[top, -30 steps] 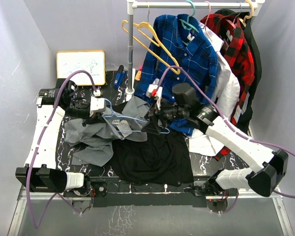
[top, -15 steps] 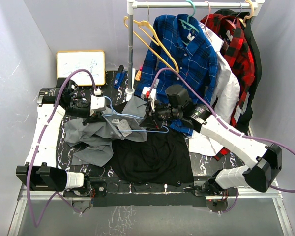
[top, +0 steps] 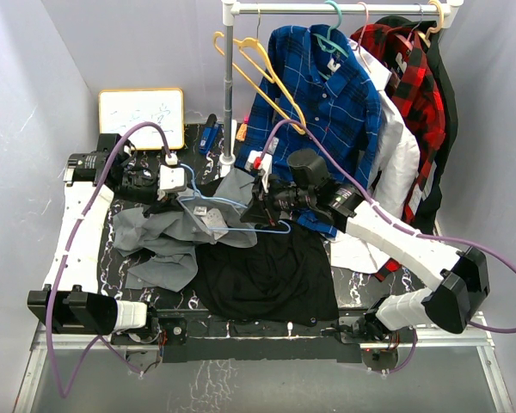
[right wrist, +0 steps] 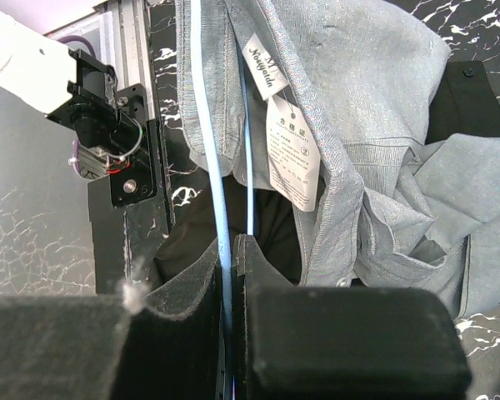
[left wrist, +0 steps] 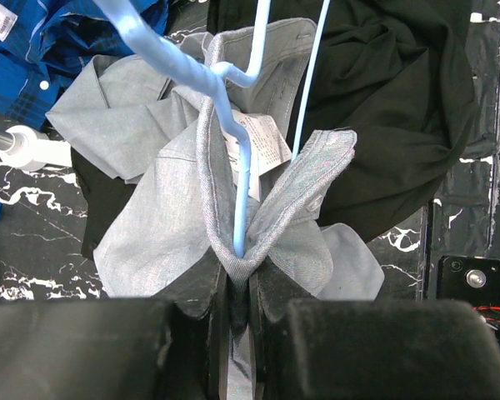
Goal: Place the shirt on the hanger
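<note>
The grey shirt [top: 165, 239] lies crumpled on the left of the table, partly over a black cloth. My left gripper [top: 181, 194] is shut on a fold of its collar [left wrist: 238, 260]. The light-blue hanger [top: 237, 207] stretches between both grippers, and its wire [left wrist: 243, 167] runs down into the pinched collar fold. At the hanger's right end my right gripper [top: 258, 212] is shut on the wire [right wrist: 219, 192], which sits between the closed jaws [right wrist: 231, 247]. In the right wrist view the shirt [right wrist: 367, 92] shows its white neck label [right wrist: 292, 160] beside the wire.
A black cloth [top: 267, 271] covers the table's middle. Behind it a rack pole [top: 230, 95] carries yellow hangers [top: 260, 69], a blue plaid shirt [top: 331, 99], a white shirt and a red plaid shirt [top: 413, 86]. A whiteboard [top: 142, 116] stands at the back left.
The right gripper has closed on the hanger's wire and shifted a little to the left. The left gripper has kept its hold on the collar.
</note>
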